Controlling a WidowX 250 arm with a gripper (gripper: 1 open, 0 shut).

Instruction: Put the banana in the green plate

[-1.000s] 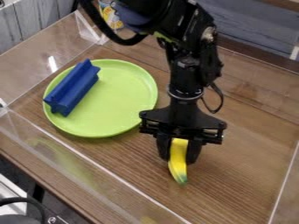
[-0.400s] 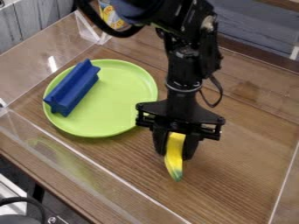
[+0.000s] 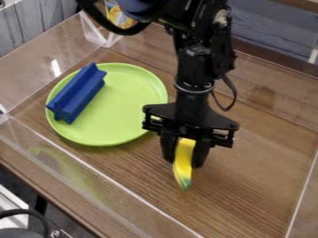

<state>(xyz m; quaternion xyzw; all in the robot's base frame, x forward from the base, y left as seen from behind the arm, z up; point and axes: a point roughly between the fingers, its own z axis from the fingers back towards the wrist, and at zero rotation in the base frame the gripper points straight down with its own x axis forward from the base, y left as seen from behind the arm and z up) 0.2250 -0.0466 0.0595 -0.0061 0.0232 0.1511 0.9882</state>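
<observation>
One yellow banana (image 3: 184, 164) is clamped in the black gripper (image 3: 185, 153), its greenish tip pointing to six o'clock. The lime-green plate (image 3: 107, 104) lies toward ten o'clock from it, with a blue ridged rectangular block (image 3: 78, 92) on the plate's nine-o'clock side.

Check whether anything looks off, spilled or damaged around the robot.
Nothing looks spilled or damaged. The one oddity is the blue block lying slantwise across the left edge of the green plate, where the banana should go.
</observation>
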